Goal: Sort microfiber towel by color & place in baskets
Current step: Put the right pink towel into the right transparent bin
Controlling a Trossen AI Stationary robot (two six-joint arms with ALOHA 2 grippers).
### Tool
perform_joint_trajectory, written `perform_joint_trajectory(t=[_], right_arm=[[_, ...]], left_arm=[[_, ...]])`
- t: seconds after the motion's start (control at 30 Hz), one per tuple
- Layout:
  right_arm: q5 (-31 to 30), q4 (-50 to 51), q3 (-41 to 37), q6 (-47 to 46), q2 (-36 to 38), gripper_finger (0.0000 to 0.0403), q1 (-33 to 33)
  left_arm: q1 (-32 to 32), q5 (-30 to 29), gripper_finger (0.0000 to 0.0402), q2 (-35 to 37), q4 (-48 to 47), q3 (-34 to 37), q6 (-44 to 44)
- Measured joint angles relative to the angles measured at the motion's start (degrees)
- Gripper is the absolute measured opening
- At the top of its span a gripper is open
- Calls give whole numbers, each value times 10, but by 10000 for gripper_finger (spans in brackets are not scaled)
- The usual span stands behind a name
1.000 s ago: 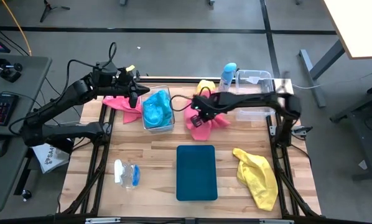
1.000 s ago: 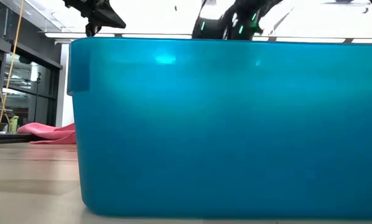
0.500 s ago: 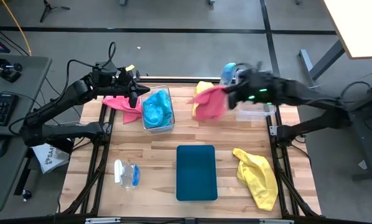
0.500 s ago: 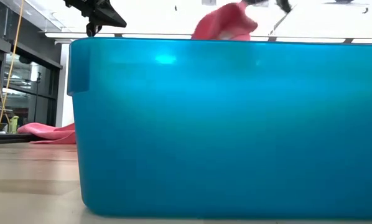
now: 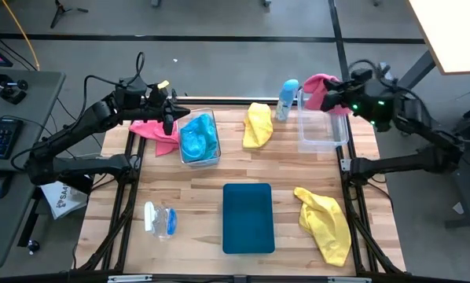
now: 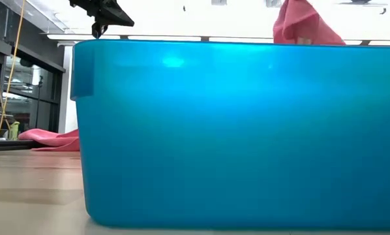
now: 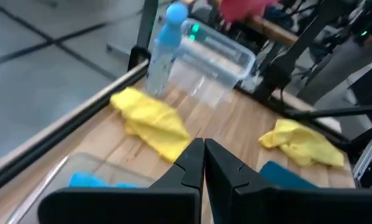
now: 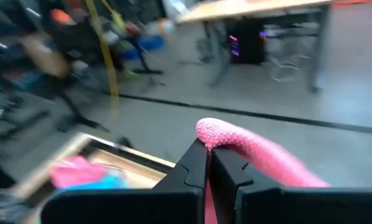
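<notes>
My right gripper point(image 5: 333, 102) is shut on a pink towel point(image 5: 318, 86) and holds it over the far end of the right clear bin point(image 5: 323, 130). In the low view that towel point(image 6: 304, 26) shows above the teal tray point(image 6: 234, 130). My left gripper point(image 5: 170, 118) is shut and empty, hovering at the left rim of the left clear bin point(image 5: 211, 157), which holds a blue towel point(image 5: 197, 137). A second pink towel point(image 5: 151, 129) lies flat on the table left of that bin. One yellow towel point(image 5: 257, 124) lies at the far middle, another point(image 5: 327, 224) near the right edge. My right gripper pinches the pink towel between its two fingers at a bunched fold point(image 8: 226, 138), and the cloth bulges past the fingertips. The towel is lifted clear of the table and hangs over the right bin's far end.
A clear bottle with a light-blue cap point(image 5: 287, 98) stands between the yellow towel and the right bin. A small clear bottle point(image 5: 160, 218) lies near the left front. The teal tray point(image 5: 247, 218) sits at the near middle, with bare wood around it.
My right gripper lifted the pink towel off the table's far middle and carried it up and toward the right edge, to above the right bin. The towel left the table entirely, uncovering the yellow towel that lay beside and beneath it.
</notes>
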State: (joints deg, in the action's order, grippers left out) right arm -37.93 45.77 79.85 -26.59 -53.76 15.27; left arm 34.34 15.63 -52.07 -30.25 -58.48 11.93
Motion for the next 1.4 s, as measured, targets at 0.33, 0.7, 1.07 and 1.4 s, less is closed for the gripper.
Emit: perform_joint_trajectory(t=[0.33,0.7,1.07,1.4], right_arm=[[82,193,-1,0,-63,0,155],[207,235,-1,48,-105,0,301],[267,270,-1,111,-177,0,316],[385,180,-170,81,-119,0,376]], left_arm=[[-24,115,1,1,210,0,15],[-54,115,1,0,231,0,15],[-57,113,1,0,242,0,15],[-74,108,0,0,242,0,1]])
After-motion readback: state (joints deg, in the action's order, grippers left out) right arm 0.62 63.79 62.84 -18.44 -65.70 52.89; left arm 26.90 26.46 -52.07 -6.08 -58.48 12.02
